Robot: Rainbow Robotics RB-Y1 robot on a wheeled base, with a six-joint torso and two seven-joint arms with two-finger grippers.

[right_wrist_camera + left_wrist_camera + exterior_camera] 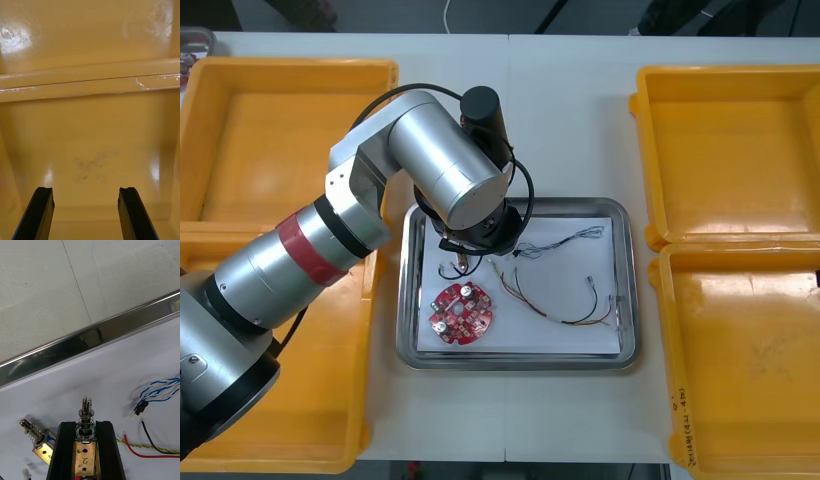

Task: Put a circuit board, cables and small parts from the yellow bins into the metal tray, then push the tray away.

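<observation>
1. Presently, the left gripper (86,424) is clamped narrowly on a small metal part (86,410). Its sprung plunger projects past the fingertips, low over the tray's white inside. Contact with the liner cannot be confirmed.
2. Judgement: the hold suits a set-down, and the spot chosen keeps clear of the items already placed.
3. Just beside the fingers lies a second small metal part (37,438), apart from the held one.
4. On the fingers' other side lie the red and yellow cable (150,450), a black cable (148,433) and the blue and white cable (161,388).
5. The metal tray (627,290) also holds the circuit board (463,313) at its near left. Its shiny far rim (93,339) borders bare table (56,296).
6. The right gripper (86,195) stands wide apart and idle over a bare floor of a right-side yellow bin (90,131); which one cannot be told.
7. The yellow bins (730,140) flank the tray, and their visible floors appear bare.
8. Judgement: loading looks nearly complete, and the push away is outstanding.
</observation>
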